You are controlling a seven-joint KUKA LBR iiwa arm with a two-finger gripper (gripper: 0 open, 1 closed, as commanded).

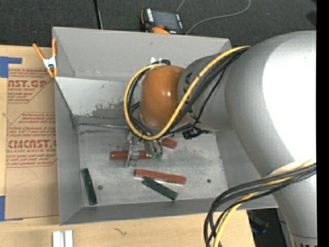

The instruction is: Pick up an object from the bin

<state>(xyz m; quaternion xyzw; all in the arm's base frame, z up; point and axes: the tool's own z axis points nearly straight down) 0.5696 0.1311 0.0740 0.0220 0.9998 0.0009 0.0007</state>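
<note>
My gripper [138, 155] hangs below the orange wrist cover, low over the middle of the bin floor. Its fingertips stand at a reddish-brown flat bar [119, 156] that lies lengthwise there, sticking out to the gripper's left; whether the fingers close on it is hidden. Just below the gripper lies a second reddish-brown bar with a pale end [160, 176]. A dark green bar [160, 188] lies slanted beside that one.
Another dark green bar [88, 186] lies near the bin's left wall, at the front. A small reddish piece [169, 144] shows to the right of the gripper. The arm and its cables cover the bin's right side.
</note>
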